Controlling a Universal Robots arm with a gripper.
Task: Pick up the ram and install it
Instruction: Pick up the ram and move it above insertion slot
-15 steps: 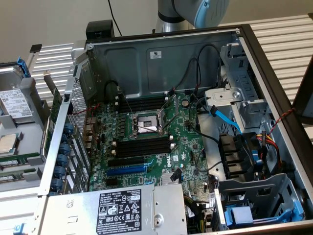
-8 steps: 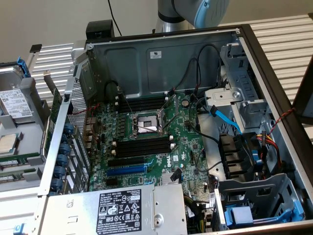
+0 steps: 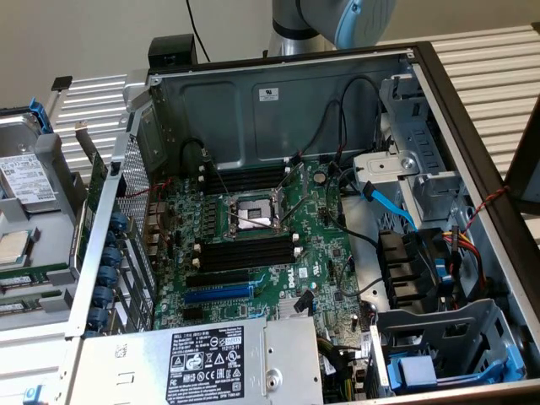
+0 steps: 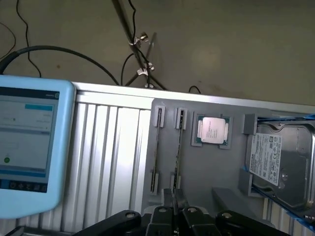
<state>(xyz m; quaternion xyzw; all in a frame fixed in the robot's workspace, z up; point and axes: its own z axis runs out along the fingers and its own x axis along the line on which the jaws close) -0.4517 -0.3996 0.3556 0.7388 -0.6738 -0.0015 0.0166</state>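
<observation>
Wrist view: ram point(image 4: 179, 147) seemingly just beside pincer point(image 4: 173, 204).

The robot arm point(image 3: 297, 18) is a round tube of smooth silver-grey metal, with a darker band ringing it near its lower end and a glossy light blue cap point(image 3: 361, 20) rounding off the joint beside it. The tool point(image 4: 174, 200) is matte black throughout, built of angular, layered link bars on both sides, each pinned with a round silver-grey bolt head point(image 4: 129, 215) that catches the light.
</observation>
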